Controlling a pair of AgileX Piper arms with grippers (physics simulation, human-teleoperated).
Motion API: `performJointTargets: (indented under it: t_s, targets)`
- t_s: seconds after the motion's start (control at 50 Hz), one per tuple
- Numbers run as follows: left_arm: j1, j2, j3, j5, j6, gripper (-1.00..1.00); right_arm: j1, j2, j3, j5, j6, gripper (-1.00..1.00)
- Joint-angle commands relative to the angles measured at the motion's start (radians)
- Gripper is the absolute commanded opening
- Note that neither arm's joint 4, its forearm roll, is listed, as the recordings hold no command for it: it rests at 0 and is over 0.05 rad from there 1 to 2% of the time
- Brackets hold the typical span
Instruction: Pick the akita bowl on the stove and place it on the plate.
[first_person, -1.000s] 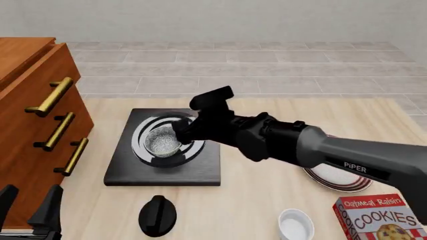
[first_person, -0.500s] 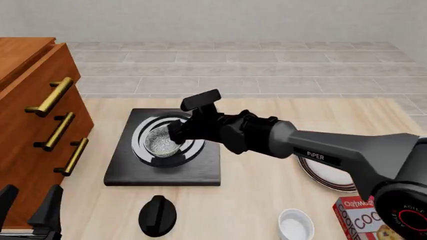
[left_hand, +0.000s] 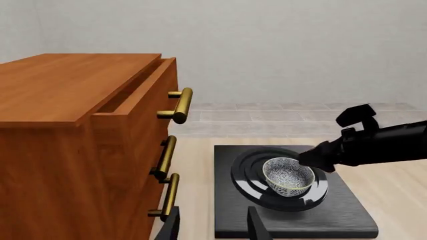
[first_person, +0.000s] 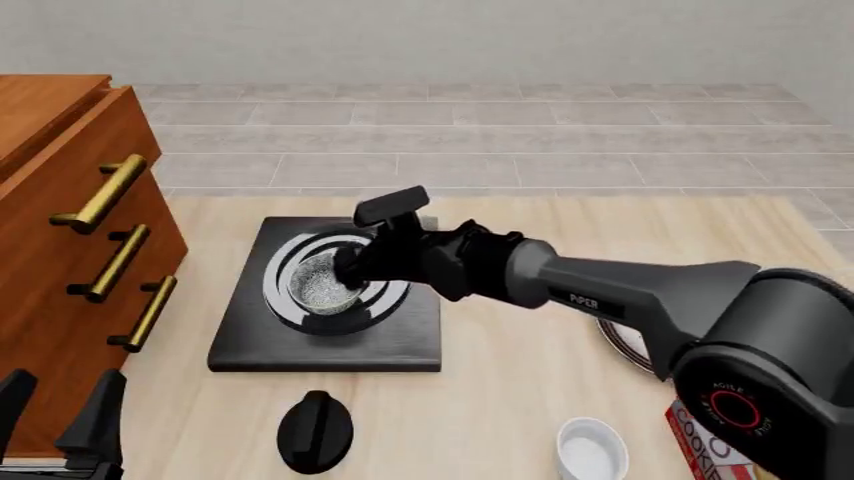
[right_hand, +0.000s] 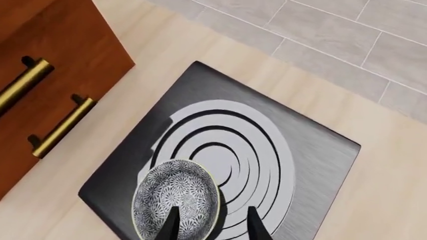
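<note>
A: Left wrist view first. How does the akita bowl (left_hand: 288, 176) sit?

B: Upright, mouth up, round, so no long axis. It rests on the burner rings of the stove (left_hand: 291, 200). The inside is speckled grey-white with a pale rim. The right hand (left_hand: 313, 160) reaches in at the bowl's rim; its tips are dark and I cannot tell their gap here. The left hand (left_hand: 212, 227) shows only 2 finger ends, well apart, with nothing between them, near the wooden cabinet (left_hand: 87, 145).

A: And the front view?

B: The bowl (first_person: 324, 284) sits at about 9 o'clock of the stove (first_person: 327, 300) rings. The right arm stretches nearly level across the worktop (first_person: 507, 400) from 3 o'clock, with its hand (first_person: 347, 268) at the bowl's 2 o'clock edge. The plate (first_person: 638, 348) is mostly hidden behind that arm. The left hand (first_person: 60, 420) hangs low at 7 o'clock, spread wide. A black knob (first_person: 315, 430) and a white bowl (first_person: 591, 450) lie nearer the camera.

A: Right wrist view?

B: The hand (right_hand: 211, 225) looks steeply down. Its 2 fingers are well apart and straddle the bowl (right_hand: 176, 200) wall, 1 over the speckled inside, 1 outside over the stove (right_hand: 220, 165) rings. Whether they press the wall, I cannot tell.
</note>
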Motion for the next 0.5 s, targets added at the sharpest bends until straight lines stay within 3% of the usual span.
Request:
performJointTargets:
  t_s: [0.02, 0.5]
  targets:
    - [0.0, 0.0, 0.0, 0.0, 0.0, 1.0, 0.016, 0.063, -0.031, 0.007, -0.006, 1.0]
    - [0.0, 0.0, 0.0, 0.0, 0.0, 1.0, 0.049, 0.108, -0.024, -0.006, -0.068, 1.0]
